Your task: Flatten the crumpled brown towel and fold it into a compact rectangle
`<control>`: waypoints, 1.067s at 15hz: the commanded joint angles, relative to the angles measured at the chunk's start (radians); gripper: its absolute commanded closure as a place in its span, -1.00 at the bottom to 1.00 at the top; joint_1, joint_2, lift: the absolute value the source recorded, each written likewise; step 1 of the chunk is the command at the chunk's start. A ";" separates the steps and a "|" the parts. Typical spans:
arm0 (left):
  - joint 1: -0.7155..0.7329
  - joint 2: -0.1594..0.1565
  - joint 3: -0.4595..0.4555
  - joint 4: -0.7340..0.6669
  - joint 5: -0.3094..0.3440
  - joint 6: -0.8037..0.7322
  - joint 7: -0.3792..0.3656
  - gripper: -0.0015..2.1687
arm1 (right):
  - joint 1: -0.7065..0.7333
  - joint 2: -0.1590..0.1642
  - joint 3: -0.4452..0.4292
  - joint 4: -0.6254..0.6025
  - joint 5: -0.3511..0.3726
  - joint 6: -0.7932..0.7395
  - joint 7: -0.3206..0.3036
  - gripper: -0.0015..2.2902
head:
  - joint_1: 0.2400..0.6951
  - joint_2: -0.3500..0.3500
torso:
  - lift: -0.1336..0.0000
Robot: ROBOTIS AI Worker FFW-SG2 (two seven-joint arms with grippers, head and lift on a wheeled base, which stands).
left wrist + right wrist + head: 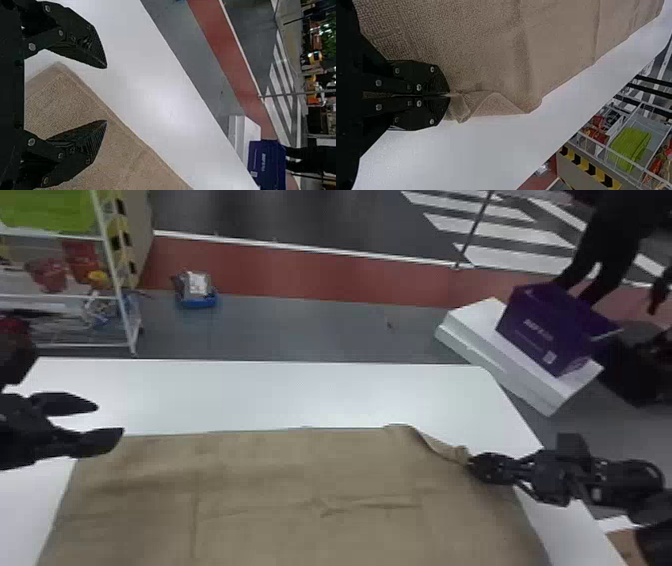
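Flattening brown towel (300,470), apparently; right gripper (449,95) pinching far-right edge, left gripper (106,94) wide; next, straighten that corner.

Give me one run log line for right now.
Towel: spread, creased | right gripper: jaws shut on bunched far-right edge | left gripper: jaws open near far-left corner

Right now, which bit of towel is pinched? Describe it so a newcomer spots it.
White table, towel spread over its near part. Follow the towel's far edge right, to the right fingers. Unlike the flat far left corner, this bit is bunched and gripped.
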 commanded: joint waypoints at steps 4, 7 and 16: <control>-0.091 -0.003 -0.023 0.127 -0.135 0.002 -0.066 -0.56 | 0.002 0.000 -0.003 0.000 0.000 -0.009 -0.008 -0.04 | 1.00 -0.75 | -0.85; -0.122 -0.003 -0.043 0.185 -0.201 0.002 -0.080 -0.56 | 0.004 0.000 -0.003 -0.006 0.000 -0.012 -0.008 -0.04 | 1.00 -0.75 | -0.85; -0.162 -0.003 -0.057 0.274 -0.260 0.002 -0.065 -0.41 | 0.018 -0.002 -0.010 -0.011 0.000 -0.025 -0.008 -0.04 | 1.00 -0.72 | -0.85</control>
